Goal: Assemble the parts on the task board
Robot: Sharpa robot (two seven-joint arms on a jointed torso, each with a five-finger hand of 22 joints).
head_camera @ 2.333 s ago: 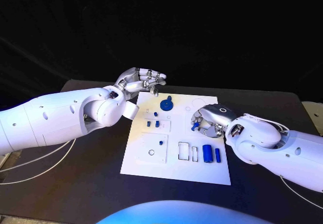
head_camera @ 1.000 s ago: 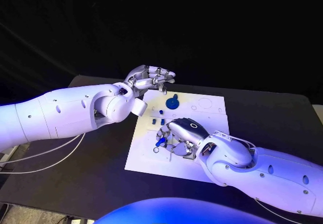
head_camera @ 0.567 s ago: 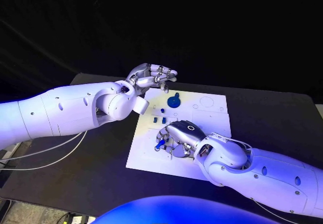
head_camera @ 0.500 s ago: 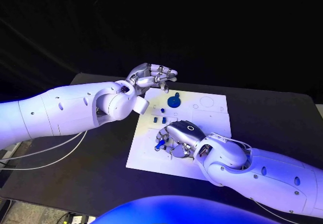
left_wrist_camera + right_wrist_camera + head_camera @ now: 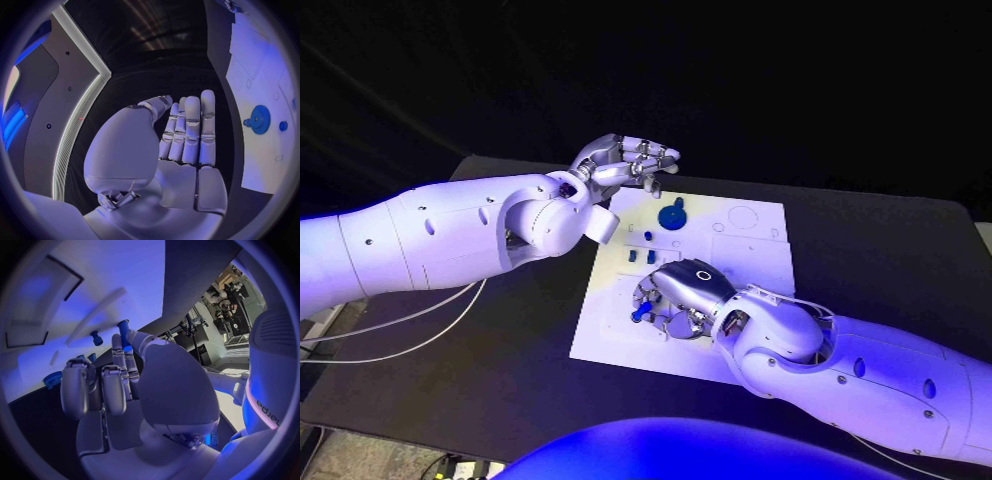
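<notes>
The white task board [image 5: 754,250] lies in the middle of the black table. My right hand [image 5: 678,297] hovers low over the board's left half and pinches a small blue peg [image 5: 640,312] [image 5: 123,330] between thumb and a finger. A blue gear [image 5: 674,215] [image 5: 257,120] sits near the board's far edge. Three short blue pegs [image 5: 638,256] stand between the gear and my right hand, and another peg [image 5: 95,337] stands close to the held one. My left hand [image 5: 629,160] [image 5: 184,135] hangs above the board's far left corner, fingers curled together, holding nothing.
The black table [image 5: 877,250] stretches out on both sides of the board. My left forearm [image 5: 459,235] reaches across the table's left side. My right forearm [image 5: 862,370] covers the board's near right corner.
Over the last seconds my right hand has crossed from the board's right side to its left half with the blue peg. In the last half second it barely shifts. The left hand stays put.
</notes>
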